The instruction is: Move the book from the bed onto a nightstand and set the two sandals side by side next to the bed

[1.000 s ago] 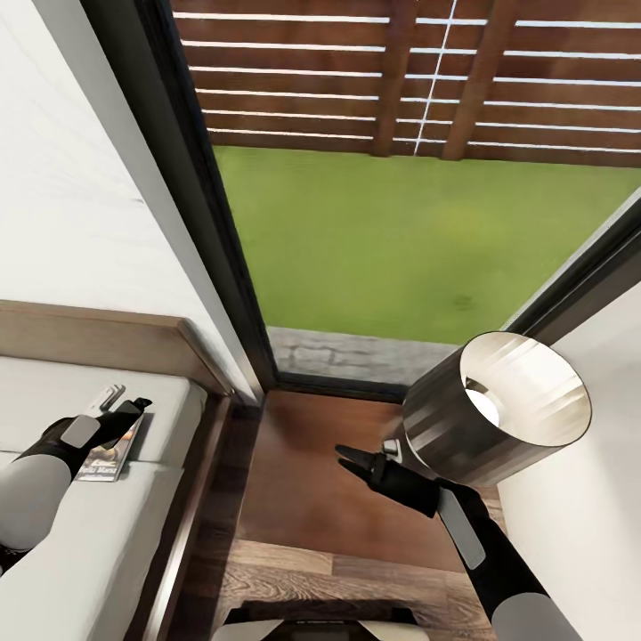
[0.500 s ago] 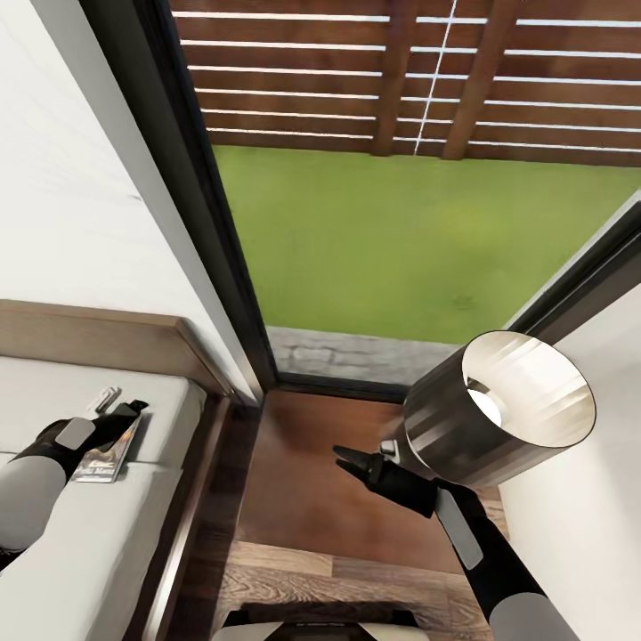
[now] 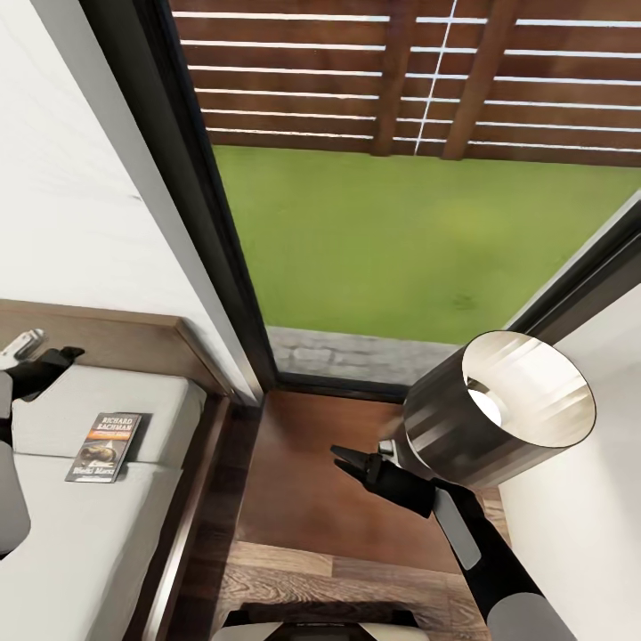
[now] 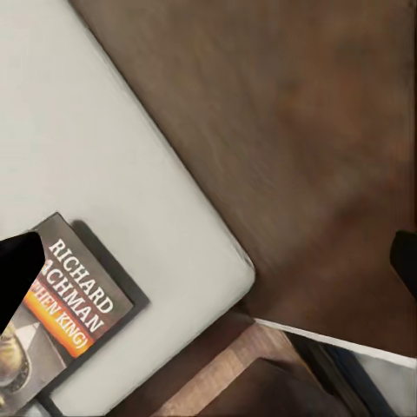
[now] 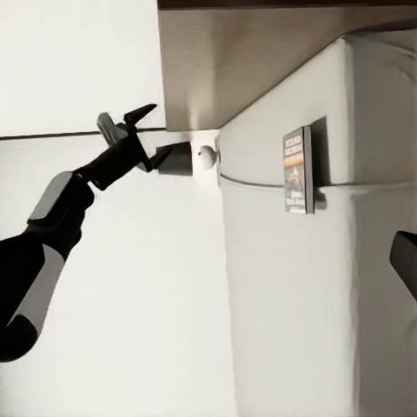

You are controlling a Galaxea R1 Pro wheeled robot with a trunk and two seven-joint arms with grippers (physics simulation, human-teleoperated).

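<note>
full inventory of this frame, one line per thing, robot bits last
book: 1, dark cover with orange band, flat on the bed
bed: 1, pale mattress, brown frame, left of the head view
nightstand: 1, reddish-brown top, between bed and lamp
lamp: 1, metallic shade, lit, right of the head view
window: 1, dark frame, lawn and slatted fence outside
left gripper: 1, black, open, raised near the headboard
right gripper: 1, black, over the nightstand, holding nothing

Even, bright daylight filled the head view, with the lawn [image 3: 418, 240] vivid green and the lamp [image 3: 499, 409] shade streaked with glare around a glowing bulb. Shadows were faint; the book [image 3: 105, 447] cast a thin soft one on the mattress. The left wrist view looked soft and smeared across the wood.
</note>
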